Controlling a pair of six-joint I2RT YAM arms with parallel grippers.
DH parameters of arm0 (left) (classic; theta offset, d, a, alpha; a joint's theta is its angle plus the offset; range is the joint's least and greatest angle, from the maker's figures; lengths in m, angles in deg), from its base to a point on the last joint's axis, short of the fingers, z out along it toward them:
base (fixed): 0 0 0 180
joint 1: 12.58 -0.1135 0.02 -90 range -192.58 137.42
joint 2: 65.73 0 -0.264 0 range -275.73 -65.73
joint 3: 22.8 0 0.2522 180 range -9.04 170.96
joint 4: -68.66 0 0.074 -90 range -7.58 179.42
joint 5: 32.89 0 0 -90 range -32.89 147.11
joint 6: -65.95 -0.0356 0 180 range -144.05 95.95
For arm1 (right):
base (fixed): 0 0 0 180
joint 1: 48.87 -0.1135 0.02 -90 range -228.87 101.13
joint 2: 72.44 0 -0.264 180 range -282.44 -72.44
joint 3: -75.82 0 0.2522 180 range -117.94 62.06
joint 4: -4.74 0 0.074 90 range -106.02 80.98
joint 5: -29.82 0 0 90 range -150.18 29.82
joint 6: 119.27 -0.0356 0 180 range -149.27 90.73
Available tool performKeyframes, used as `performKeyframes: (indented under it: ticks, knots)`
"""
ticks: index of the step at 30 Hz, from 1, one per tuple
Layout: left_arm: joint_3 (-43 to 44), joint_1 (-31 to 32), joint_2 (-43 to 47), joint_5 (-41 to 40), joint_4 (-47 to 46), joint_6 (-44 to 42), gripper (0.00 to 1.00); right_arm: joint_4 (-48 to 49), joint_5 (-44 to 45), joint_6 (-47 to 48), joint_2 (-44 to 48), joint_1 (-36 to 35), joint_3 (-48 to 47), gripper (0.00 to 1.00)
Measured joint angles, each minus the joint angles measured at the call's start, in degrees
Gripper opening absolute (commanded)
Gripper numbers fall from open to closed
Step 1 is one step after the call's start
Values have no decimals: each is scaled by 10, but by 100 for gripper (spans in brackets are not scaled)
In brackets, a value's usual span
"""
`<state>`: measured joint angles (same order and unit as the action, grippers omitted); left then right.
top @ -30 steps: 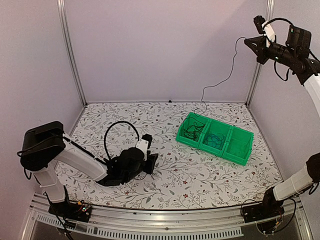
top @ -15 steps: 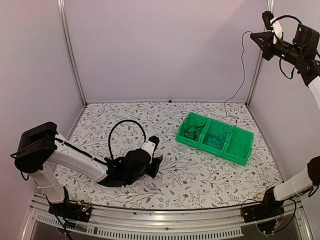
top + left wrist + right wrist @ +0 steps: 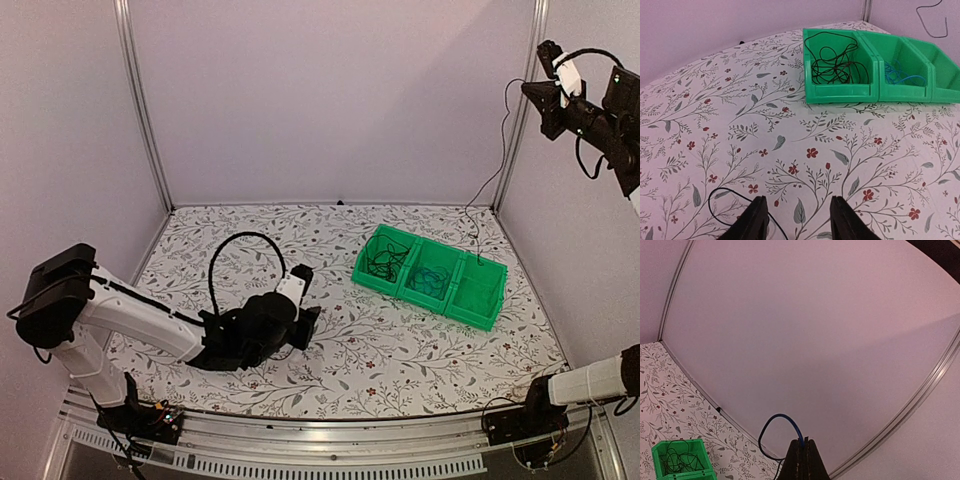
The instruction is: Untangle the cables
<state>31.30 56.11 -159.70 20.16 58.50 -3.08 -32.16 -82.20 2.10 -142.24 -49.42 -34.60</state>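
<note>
A cable (image 3: 781, 415) is clamped between the closed fingers of the right gripper (image 3: 803, 452), which is high above the right rear corner of the table (image 3: 400, 370). Just past the fingers the cable makes a small loop, then hangs slack down in front of the back wall (image 3: 330, 100). Its curled free end dangles over the right end of the bin (image 3: 840, 92); whether it touches the bin I cannot tell.

The left gripper (image 3: 799, 222) is low over the middle of the table, pointing toward the bin, its fingers apart and gripping nothing. A loose cable (image 3: 726, 189) lies on the table beneath it, looping out to one side and running back between the fingers, close to one of them.

Farther off, the bin's left compartment holds a tangle (image 3: 834, 64) of thin black cables. The middle compartment holds a blue cable (image 3: 900, 75). What the right compartment holds is not clear.
</note>
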Motion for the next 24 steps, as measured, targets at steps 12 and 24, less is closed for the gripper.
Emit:
performKeyframes:
  ticks: [12,24]
  knots:
    - [1,0,11,-3,24,-6,45,0,-20,20,38,112,81,0]
    - [7,0,11,-7,29,2,45,3,-47,16,48,123,94,0]
